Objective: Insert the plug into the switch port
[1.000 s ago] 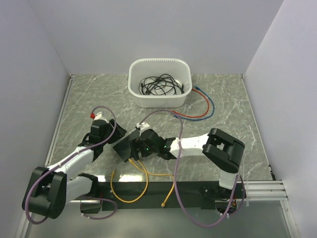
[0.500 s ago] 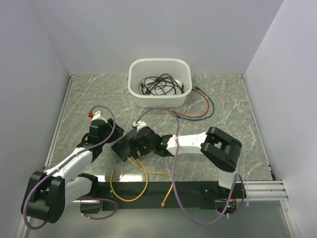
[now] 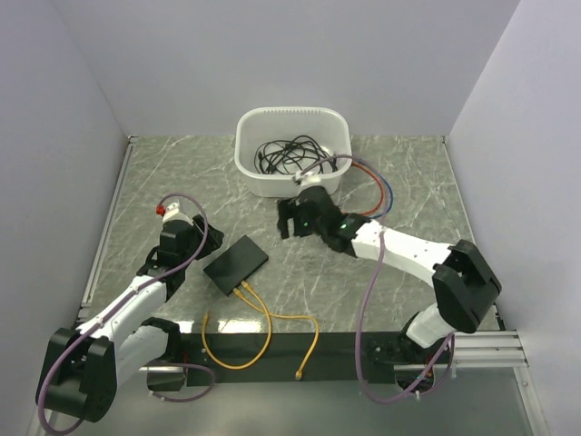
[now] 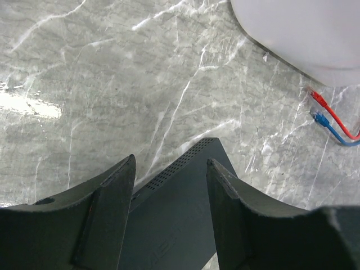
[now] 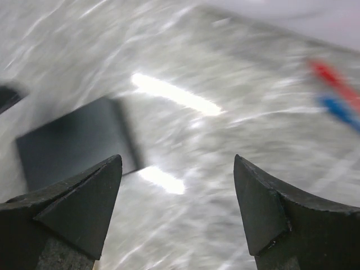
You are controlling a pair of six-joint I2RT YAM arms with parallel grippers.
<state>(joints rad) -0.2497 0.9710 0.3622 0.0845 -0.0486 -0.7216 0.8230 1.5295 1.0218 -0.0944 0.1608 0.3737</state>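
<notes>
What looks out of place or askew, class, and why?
The flat matte black box lies diagonally askew on the grey marbled table. A yellow cable reaching the box's near edge spills over the table's front rail. A red cable and a blue cable lie loose outside the white plastic tub.

A polished, glossy sheen with bright glare patches is shown by the grey-green marbled stone-look tabletop. A matte, smooth finish is seen on the flat black rectangular box, one edge finely perforated. The white plastic tub is smooth and dull.

Black switch box, yellow cable, grey-veined marble table
</notes>
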